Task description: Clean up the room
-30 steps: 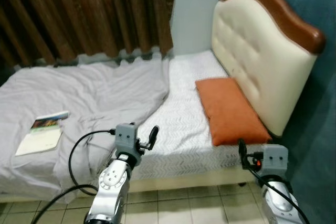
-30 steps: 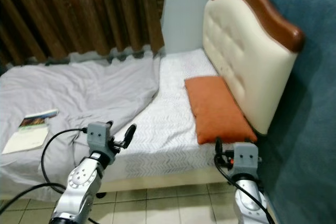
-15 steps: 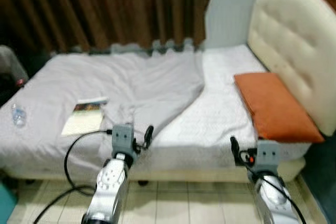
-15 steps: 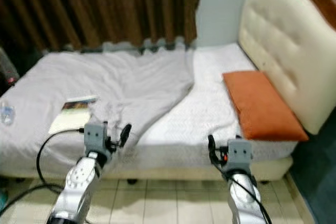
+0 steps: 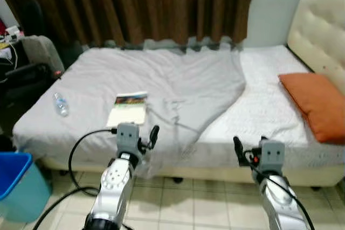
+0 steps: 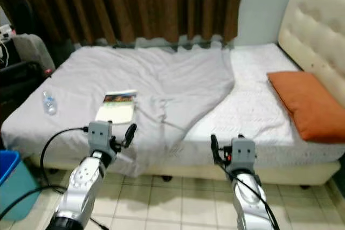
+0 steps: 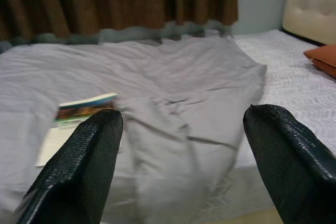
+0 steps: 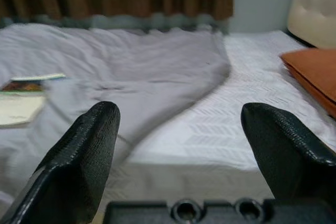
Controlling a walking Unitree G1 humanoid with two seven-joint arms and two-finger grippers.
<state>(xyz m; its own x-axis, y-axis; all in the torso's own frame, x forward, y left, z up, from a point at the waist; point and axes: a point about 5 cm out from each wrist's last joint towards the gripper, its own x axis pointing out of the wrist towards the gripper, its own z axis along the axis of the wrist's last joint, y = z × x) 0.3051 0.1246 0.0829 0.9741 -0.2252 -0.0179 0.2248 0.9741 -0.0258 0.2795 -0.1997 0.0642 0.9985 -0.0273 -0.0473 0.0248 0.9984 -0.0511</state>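
A grey blanket (image 5: 178,87) lies rumpled over the left and middle of the bed. On it rest a book (image 5: 128,110) and, further left, a small water bottle (image 5: 61,104). An orange pillow (image 5: 315,103) lies at the right, by the cream headboard (image 5: 322,20). My left gripper (image 5: 153,132) is held low before the bed's front edge, open and holding nothing; its wrist view looks past its fingers (image 7: 86,150) at the book (image 7: 79,116). My right gripper (image 5: 236,145) is also open and holding nothing before the bed edge, facing the white sheet (image 8: 210,129).
A blue bin (image 5: 13,184) stands on the tiled floor at the lower left. A dark chair with clutter (image 5: 27,68) stands by the bed's left end. Brown curtains (image 5: 161,4) hang behind the bed. Tiled floor (image 5: 188,208) lies between me and the bed.
The camera has swung left: the headboard slid toward the right edge, and the bottle, chair and blue bin came into view. Both arms stay held out in front, grippers open.
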